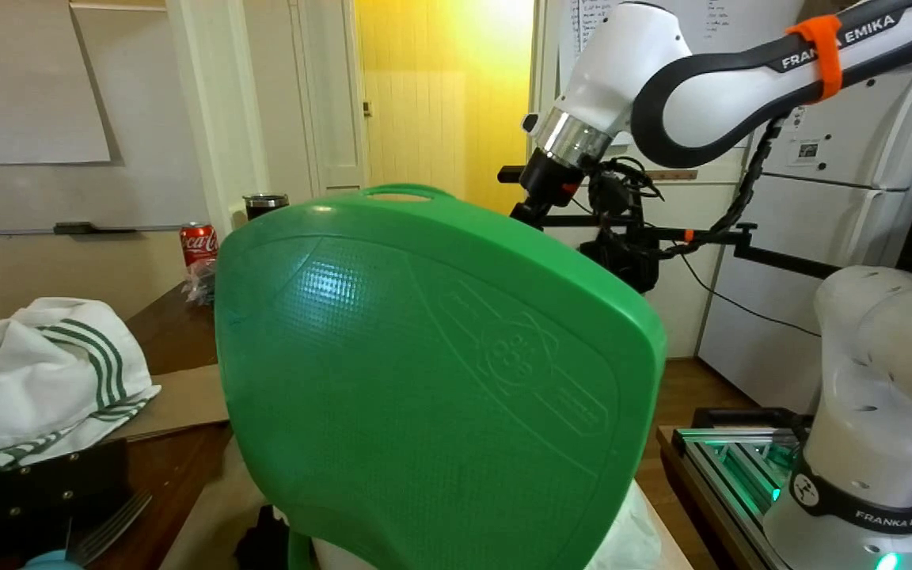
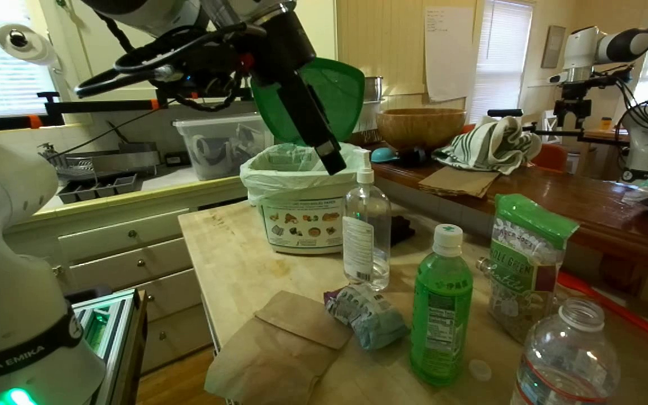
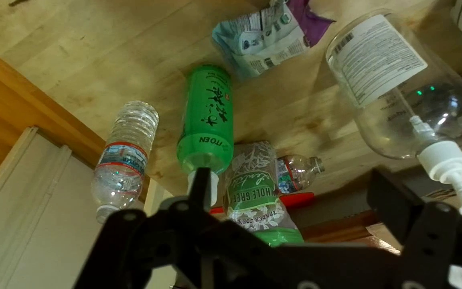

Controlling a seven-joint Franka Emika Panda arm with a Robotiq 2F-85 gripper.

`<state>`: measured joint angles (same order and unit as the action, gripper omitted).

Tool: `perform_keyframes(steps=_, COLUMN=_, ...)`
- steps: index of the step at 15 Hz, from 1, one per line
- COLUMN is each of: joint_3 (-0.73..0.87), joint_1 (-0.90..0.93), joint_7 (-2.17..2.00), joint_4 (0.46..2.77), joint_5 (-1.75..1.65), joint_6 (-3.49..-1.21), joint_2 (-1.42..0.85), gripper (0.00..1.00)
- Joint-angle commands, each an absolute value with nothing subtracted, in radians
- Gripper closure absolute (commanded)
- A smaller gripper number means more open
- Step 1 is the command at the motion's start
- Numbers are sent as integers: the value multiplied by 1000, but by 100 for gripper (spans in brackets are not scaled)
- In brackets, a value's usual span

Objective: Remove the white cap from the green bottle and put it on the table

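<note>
Stubby round white cap (image 2: 448, 238) is sitting on the smooth green bottle (image 2: 441, 320), upright on the blotchy wood surface (image 2: 225, 242), and the blocky black fingers (image 3: 393, 202) are spread pretty wide.

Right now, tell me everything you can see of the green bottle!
The green bottle stands upright on the table, its white cap on, with a green mark on top. It looks like see-through plastic. Dark writing, including "ITOEN", shows in the wrist view; a panel of small print in an exterior view. The claw isn't touching it; whether the nearby blue bag does, I can't tell.
</note>
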<state>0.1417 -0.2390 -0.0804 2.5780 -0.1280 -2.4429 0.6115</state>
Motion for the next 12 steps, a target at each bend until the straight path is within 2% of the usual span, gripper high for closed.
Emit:
perform_keyframes(steps=1, joint_3=162, joint_1=-241, joint_7=-45, joint_4=2510, joint_5=-121, joint_6=-2462, joint_2=497, gripper=0)
perform_keyframes(steps=12, joint_3=168, joint_1=-247, joint_7=-55, joint_4=2331, joint_5=-147, joint_6=-2432, joint_2=272, gripper=0)
